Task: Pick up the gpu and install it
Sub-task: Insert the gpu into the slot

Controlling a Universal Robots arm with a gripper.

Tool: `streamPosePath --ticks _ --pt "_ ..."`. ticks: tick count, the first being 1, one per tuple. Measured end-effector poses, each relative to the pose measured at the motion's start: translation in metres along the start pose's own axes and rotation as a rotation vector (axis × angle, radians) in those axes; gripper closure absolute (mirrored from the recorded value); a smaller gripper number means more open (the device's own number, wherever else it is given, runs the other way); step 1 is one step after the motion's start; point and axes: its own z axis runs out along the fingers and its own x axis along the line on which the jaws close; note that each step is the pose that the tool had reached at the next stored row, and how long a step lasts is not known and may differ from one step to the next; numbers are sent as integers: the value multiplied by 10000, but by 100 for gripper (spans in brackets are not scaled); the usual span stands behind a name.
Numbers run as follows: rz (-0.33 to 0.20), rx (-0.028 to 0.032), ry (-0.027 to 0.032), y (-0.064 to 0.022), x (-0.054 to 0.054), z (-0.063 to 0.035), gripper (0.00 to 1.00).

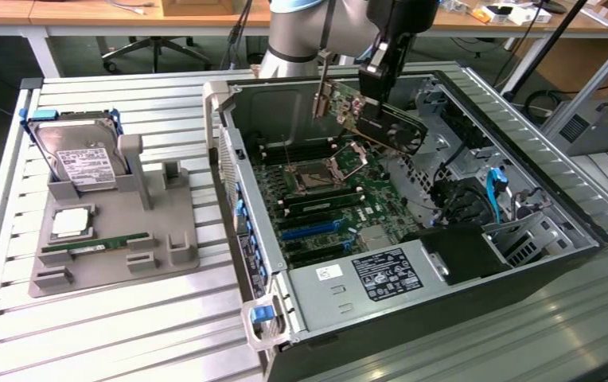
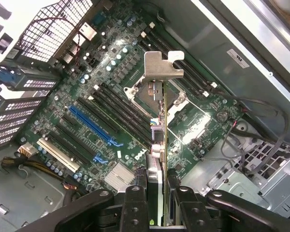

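pincer [image 2: 160,193] clamped on gpu [image 1: 398,127] | thin dark card, silver end bracket | tilted above motherboard [image 2: 111,72]

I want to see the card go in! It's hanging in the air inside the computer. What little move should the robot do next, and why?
Probably slide the gpu sideways toward the long blue slot. The gripper is shut on the card, which hangs above the motherboard, seemingly over the processor socket rather than the slot, so lowering now would likely miss.
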Motion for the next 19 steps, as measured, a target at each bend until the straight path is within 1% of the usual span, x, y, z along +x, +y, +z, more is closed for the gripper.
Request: streamPosePath --ticks 19 --pt "-555 -3 -38 0 0 0 73"
